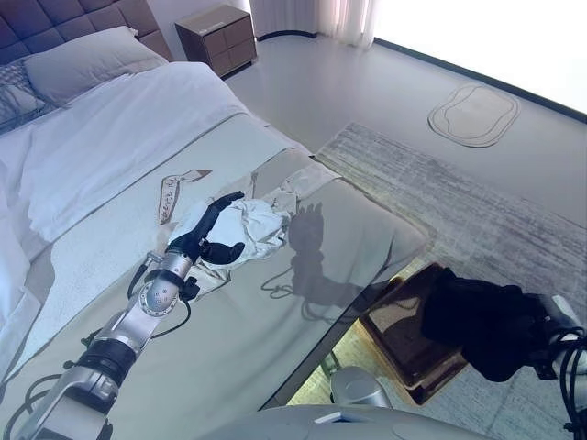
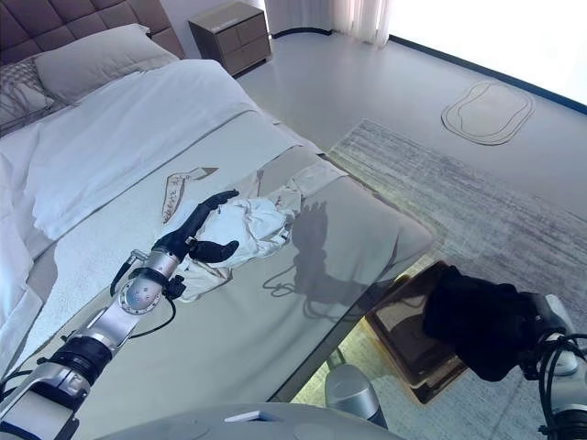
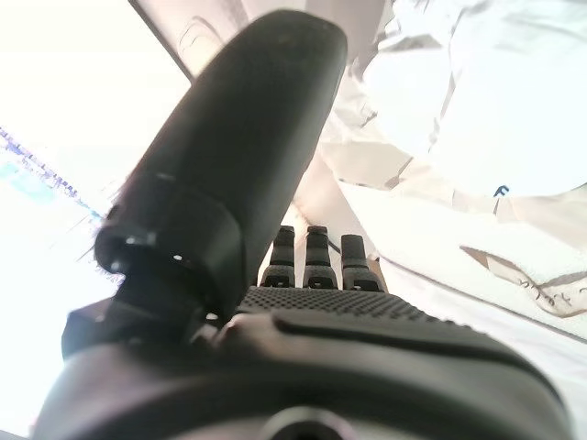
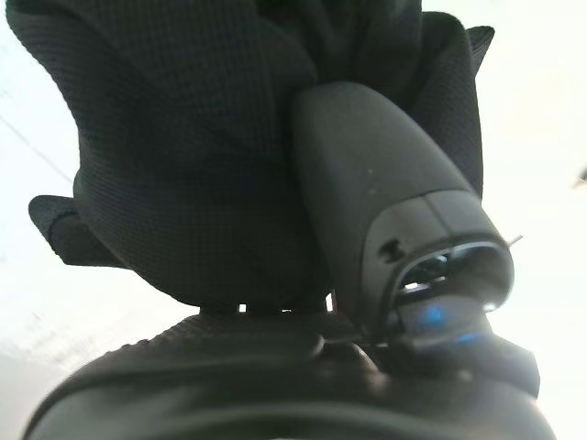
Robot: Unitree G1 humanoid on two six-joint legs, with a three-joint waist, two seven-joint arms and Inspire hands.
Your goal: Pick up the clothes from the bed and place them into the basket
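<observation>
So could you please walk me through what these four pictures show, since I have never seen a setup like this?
It is a humanoid robot tidying a bedroom. Two pictures come from its head, looking down; two come from cameras on its wrists. Its left hand reaches out open over a crumpled white garment on the bed, not yet gripping it. Its right hand holds a black garment over the brown basket on the floor beside the bed. A patterned strip of cloth also lies on the bed.
</observation>
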